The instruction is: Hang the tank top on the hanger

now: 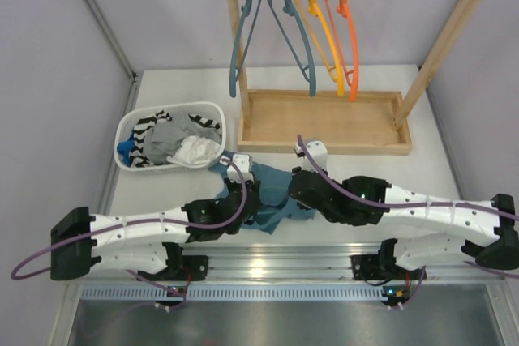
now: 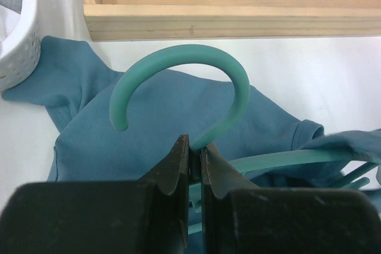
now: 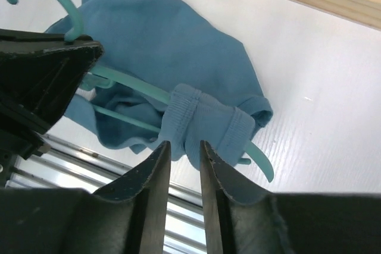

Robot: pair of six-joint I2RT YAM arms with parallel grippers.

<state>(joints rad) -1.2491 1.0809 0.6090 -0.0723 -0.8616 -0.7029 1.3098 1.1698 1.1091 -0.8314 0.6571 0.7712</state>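
Observation:
The teal-blue tank top [image 1: 272,192] lies crumpled on the white table between my two grippers. It also shows in the left wrist view [image 2: 161,117] and the right wrist view [image 3: 161,34]. My left gripper [image 1: 247,200] is shut on the neck of the light teal hanger [image 2: 238,81], just below its hook, and the hanger lies over the fabric. In the right wrist view one hanger arm [image 3: 128,81] passes through a folded shoulder strap [image 3: 205,123]. My right gripper [image 3: 183,147] is open with a narrow gap, its tips right at that strap and nothing between them.
A wooden rack [image 1: 324,123] stands at the back with slate-blue [image 1: 272,22], yellow [image 1: 324,22] and orange hangers [image 1: 350,38]. Its base shows close ahead in the left wrist view [image 2: 238,22]. A white basket [image 1: 220,119] of clothes sits at the left. A metal rail [image 1: 276,261] runs along the near edge.

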